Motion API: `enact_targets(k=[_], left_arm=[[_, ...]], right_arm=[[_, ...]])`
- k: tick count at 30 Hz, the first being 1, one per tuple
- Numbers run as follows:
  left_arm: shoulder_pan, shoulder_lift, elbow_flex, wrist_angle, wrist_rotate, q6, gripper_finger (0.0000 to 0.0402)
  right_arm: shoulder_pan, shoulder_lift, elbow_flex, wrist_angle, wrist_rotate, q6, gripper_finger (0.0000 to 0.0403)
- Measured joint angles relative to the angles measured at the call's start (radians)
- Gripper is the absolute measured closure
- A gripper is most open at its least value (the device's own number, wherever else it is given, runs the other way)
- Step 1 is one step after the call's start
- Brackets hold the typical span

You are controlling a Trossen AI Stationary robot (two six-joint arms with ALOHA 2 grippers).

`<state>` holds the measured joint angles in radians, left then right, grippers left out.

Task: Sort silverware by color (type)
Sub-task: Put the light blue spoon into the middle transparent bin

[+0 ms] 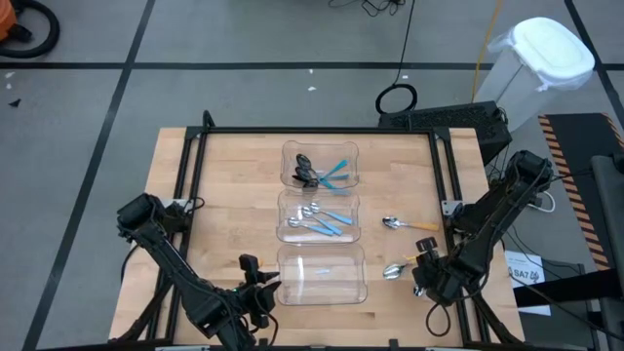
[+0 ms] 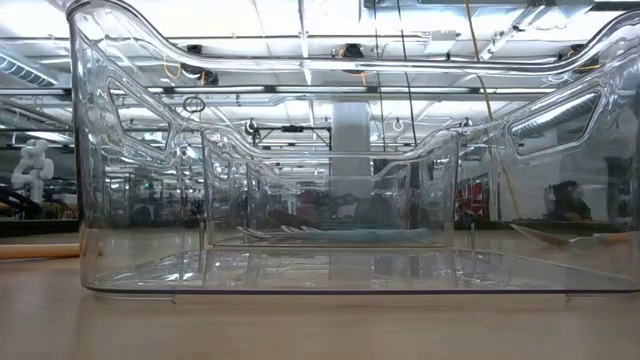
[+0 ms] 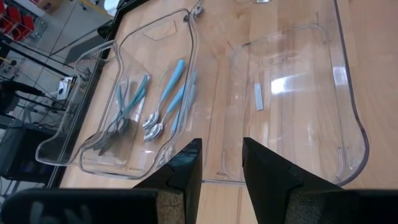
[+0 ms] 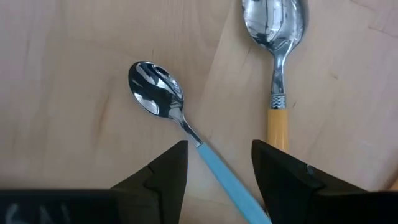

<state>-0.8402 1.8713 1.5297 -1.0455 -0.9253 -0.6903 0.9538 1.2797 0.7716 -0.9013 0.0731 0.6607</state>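
Three clear bins stand in a row down the table's middle. The far bin (image 1: 320, 166) holds dark-bowled spoons with blue handles, the middle bin (image 1: 320, 216) silver spoons with blue handles (image 3: 165, 102). The near bin (image 1: 322, 274) holds no spoon. Right of the bins, three spoons lie flat on the wood: two orange-handled ones (image 1: 409, 225) and a blue-handled silver one (image 4: 163, 96). My right gripper (image 4: 219, 149) points down, open, with a finger on either side of that blue handle (image 4: 227, 180). My left gripper (image 3: 222, 180) waits open near the front edge, left of the near bin.
A black frame (image 1: 195, 146) runs around the table top. One orange-handled spoon (image 4: 277, 68) lies close beside my right gripper's fingers, toward the far edge. Bare wood lies left of the bins (image 1: 234, 205). A white lidded bin (image 1: 546, 58) stands on the floor beyond the table.
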Motion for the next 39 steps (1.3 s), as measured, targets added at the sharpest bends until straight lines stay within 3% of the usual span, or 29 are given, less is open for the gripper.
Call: enact_targets(k=[15,28,39], left_arm=[[0.000,0.001,0.000,0.000,0.000,-0.002,0.0286],[0.000,0.001,0.000,0.001,0.000,-0.003,0.0286],[0.000,0.001,0.000,0.002,0.000,-0.003,0.0286]], right_arm=[[0.004,0.001,-0.052,0.043,-0.050,-0.046,0.0232],[0.004,0.116,-0.052,0.063,-0.078,-0.132,0.0233],[0.006,0.169,-0.047,0.081,-0.085,-0.193,0.0311]])
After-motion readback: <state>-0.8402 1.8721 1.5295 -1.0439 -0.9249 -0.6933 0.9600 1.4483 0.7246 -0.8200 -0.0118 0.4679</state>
